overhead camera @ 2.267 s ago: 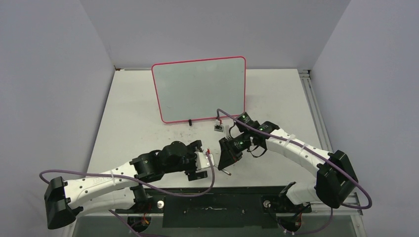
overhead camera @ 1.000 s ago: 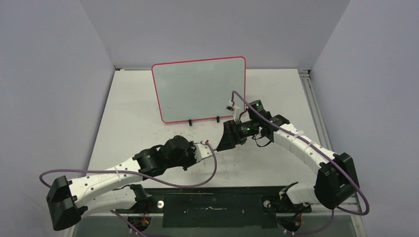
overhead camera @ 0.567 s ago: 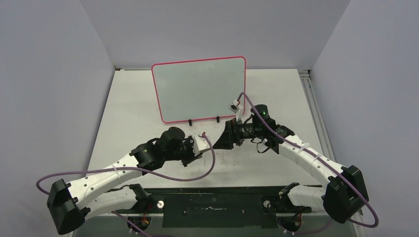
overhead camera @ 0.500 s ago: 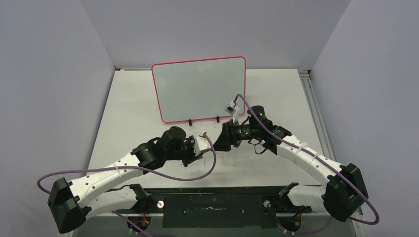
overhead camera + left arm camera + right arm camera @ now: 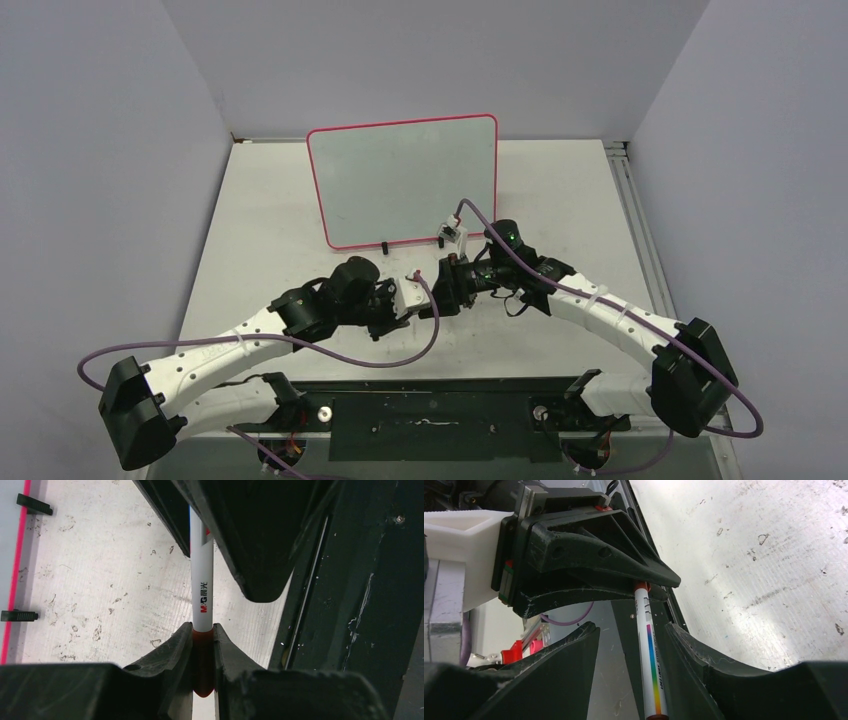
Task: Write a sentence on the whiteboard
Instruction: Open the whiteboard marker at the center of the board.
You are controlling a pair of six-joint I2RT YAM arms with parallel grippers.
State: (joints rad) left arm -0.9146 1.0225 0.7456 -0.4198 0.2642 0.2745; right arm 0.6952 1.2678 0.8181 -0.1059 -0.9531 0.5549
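Note:
The whiteboard (image 5: 400,180), pale with a pink-red rim, stands at the back of the table on two black clip feet. Its face looks blank and the sentence is out of view. In front of it the two grippers meet tip to tip. My left gripper (image 5: 202,630) is shut on the dark red end of a white marker (image 5: 202,595). The marker's barrel (image 5: 651,665), with its rainbow stripe, runs in between the fingers of my right gripper (image 5: 631,630). Those fingers stand apart: the right one is close beside the barrel, the left one well clear of it.
The board's pink edge (image 5: 20,540) and both clip feet (image 5: 34,504) show at the left of the left wrist view. A scuffed white tabletop (image 5: 280,230) lies under the arms. A black rail (image 5: 430,410) runs along the near edge, and grey walls close in on three sides.
My right arm has swung left and brought its jaws round the marker's free end, and the jaws have widened. The left gripper has kept its hold and barely moved.

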